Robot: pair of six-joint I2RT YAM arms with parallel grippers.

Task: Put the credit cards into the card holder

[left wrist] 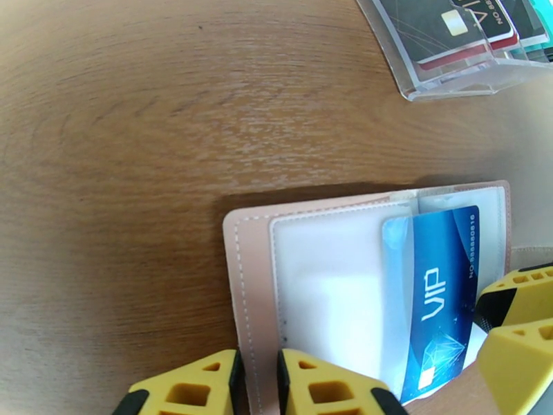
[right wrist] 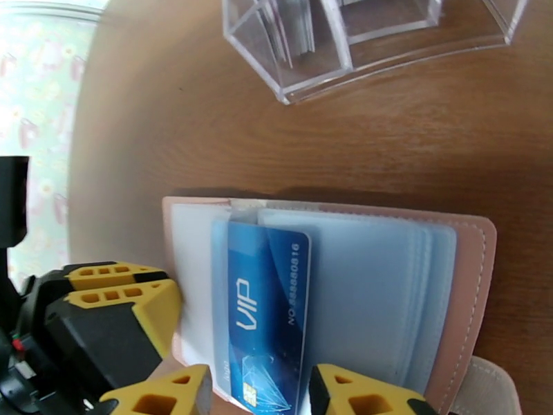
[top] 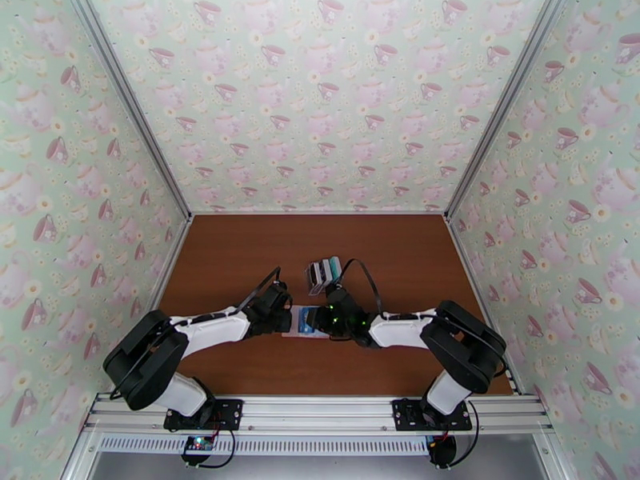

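Left fingers pinch the pink folding wallet by its edge. Right fingers sit slightly parted astride the blue plastic VIP card. Push it squarely deeper into the pocket.

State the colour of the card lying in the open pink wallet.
Blue card with white VIP lettering; best in the right wrist view.

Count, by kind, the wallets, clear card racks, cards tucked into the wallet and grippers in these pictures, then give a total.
pink wallet: 1
clear card rack: 1
blue card in the wallet: 1
grippers: 2, the left gripper and the right gripper
Total: 5
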